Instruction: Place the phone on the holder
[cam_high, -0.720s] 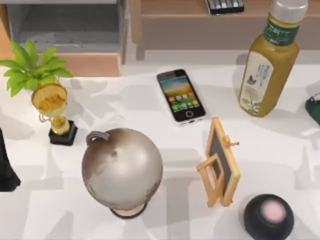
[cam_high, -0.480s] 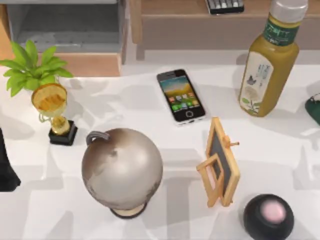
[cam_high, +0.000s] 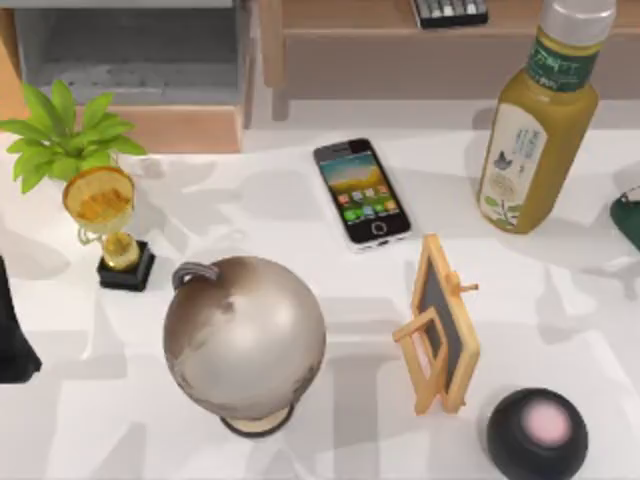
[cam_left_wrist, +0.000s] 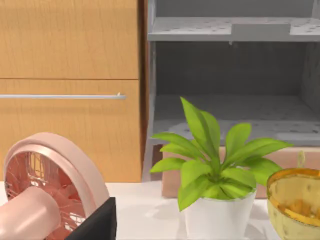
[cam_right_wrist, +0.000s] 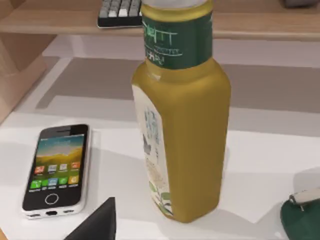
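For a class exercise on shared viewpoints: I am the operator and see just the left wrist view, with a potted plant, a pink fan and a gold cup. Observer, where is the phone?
Observer: In the top view the phone lies flat, screen up, on the white table, near the middle.
Operator: And the holder?
Observer: The wooden holder stands below and slightly right of the phone in the top view, apart from it, with nothing on it.
Operator: Is anything close by the phone?
Observer: A tall yellow-green bottle stands upright to its right, not touching it.
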